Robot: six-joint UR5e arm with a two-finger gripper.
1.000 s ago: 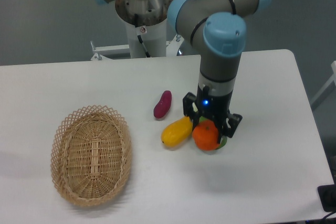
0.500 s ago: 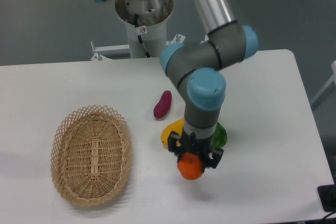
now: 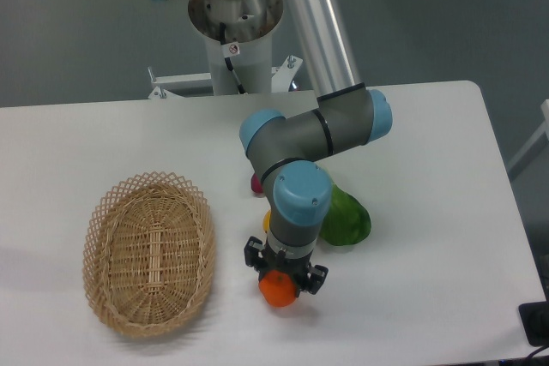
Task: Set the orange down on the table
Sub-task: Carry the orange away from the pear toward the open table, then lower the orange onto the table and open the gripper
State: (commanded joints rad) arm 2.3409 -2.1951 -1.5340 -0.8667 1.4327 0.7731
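**Orange gripped low over the tabletop**

Clamped between the two fingers of the gripper [image 3: 280,283] — the orange [image 3: 279,289], bulging out below the black fingertips, near the front part of the table [image 3: 429,169]. Hard to judge from this angle whether touching the white surface or just above it; a faint shadow directly beneath. Pointing straight down, with the blue-capped wrist joint right above and the grey forearm rising toward the silver upper tube at the top of the view.

Just behind and to the right of the wrist — a large green fruit [image 3: 345,219] lying on the table, partly hidden by the arm. A sliver of yellow fruit [image 3: 267,221] peeking out at the left edge of the wrist, most of it covered. A small patch of dark red-purple fruit [image 3: 256,184] visible farther back, also largely behind the arm.

Well apart to the left: an oval wicker basket [image 3: 111,293], lying flat on the table, nothing seen inside. At the back, beyond the table edge, the robot's base pedestal [image 3: 234,32] on the grey floor.
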